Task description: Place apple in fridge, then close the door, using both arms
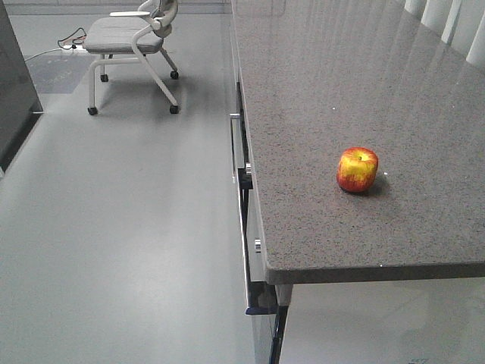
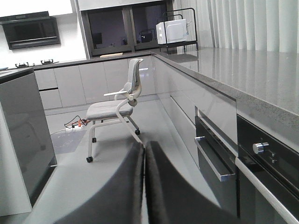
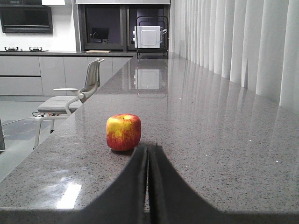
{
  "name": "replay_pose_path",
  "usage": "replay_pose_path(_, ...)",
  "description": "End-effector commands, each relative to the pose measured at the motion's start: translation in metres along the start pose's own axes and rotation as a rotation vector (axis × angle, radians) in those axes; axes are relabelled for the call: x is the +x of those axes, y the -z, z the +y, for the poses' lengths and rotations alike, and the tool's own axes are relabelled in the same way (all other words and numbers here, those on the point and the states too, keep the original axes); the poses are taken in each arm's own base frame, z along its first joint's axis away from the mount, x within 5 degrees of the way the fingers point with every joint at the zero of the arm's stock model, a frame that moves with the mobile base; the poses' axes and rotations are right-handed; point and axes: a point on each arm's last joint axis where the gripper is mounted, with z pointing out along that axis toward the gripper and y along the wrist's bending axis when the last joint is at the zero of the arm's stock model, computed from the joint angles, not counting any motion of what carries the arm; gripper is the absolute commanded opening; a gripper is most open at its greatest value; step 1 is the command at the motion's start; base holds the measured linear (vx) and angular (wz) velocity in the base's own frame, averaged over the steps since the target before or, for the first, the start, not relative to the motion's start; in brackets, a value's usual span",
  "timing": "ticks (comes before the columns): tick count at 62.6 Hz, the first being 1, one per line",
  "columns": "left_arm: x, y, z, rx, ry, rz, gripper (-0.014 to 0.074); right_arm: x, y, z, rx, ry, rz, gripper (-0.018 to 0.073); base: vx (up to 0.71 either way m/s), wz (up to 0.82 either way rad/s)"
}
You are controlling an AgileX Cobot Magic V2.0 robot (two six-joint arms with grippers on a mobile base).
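Observation:
The apple [image 1: 357, 170], red with a yellow blush, stands upright on the dark grey stone counter [image 1: 318, 91], a little back from its near edge. In the right wrist view the apple [image 3: 123, 132] is just ahead and slightly left of my right gripper [image 3: 148, 147], which is shut and empty over the counter. My left gripper [image 2: 144, 144] is also shut and empty, hanging over the floor beside the counter front. A dark grey glossy fridge [image 2: 23, 135] stands at the left and also shows in the front view [image 1: 14, 83]. Its inside and the door are not told apart here. Neither gripper shows in the front view.
A grey wheeled chair [image 1: 129, 38] stands on the floor beyond the counter, with a cable [image 1: 70, 39] beside it. The counter front has drawers and an oven with a metal handle [image 2: 212, 158]. A white microwave [image 2: 170, 30] sits on a rack at the counter's far end. Curtains [image 3: 243, 42] line the right.

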Motion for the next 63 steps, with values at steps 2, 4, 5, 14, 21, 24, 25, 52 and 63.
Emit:
replay_pose_path(2, 0.0, 0.001, 0.0, 0.002, 0.01, -0.069, -0.0006, -0.002, 0.001, 0.0, 0.0, 0.011, -0.07, -0.0003, 0.0, 0.0)
replay_pose_path(4, 0.0, 0.001, 0.0, 0.002, 0.01, -0.069, -0.0006, -0.002, 0.001, 0.0, 0.0, 0.011, -0.07, -0.0003, 0.0, 0.0)
replay_pose_path(5, 0.0, 0.001, 0.0, 0.002, 0.01, -0.069, -0.0006, -0.002, 0.001, 0.0, 0.0, 0.011, -0.07, -0.0003, 0.0, 0.0)
replay_pose_path(14, 0.0, 0.001, 0.0, 0.002, 0.01, -0.069, -0.0006, -0.002, 0.001, 0.0, 0.0, 0.01, -0.07, -0.0003, 0.0, 0.0)
replay_pose_path(21, 0.0, 0.001, 0.0, 0.002, 0.01, -0.069, -0.0006, -0.002, 0.001, 0.0, 0.0, 0.01, -0.072, -0.0003, 0.0, 0.0)
replay_pose_path(24, 0.0, 0.001, 0.0, 0.002, 0.01, -0.069, -0.0006, -0.002, 0.001, 0.0, 0.0, 0.01, -0.072, -0.0003, 0.0, 0.0)
replay_pose_path(25, 0.0, 0.001, 0.0, 0.002, 0.01, -0.069, -0.0006, -0.002, 0.001, 0.0, 0.0, 0.01, -0.072, -0.0003, 0.0, 0.0)
replay_pose_path(52, 0.0, 0.001, 0.0, 0.002, 0.01, -0.069, -0.0006, -0.053, -0.002, -0.001, -0.002, -0.05, -0.059, -0.0003, 0.0, 0.0)
replay_pose_path(63, 0.0, 0.001, 0.0, 0.002, 0.01, -0.069, -0.0006, -0.092, -0.012, -0.005, 0.012, 0.047, 0.117, -0.0003, 0.0, 0.0)
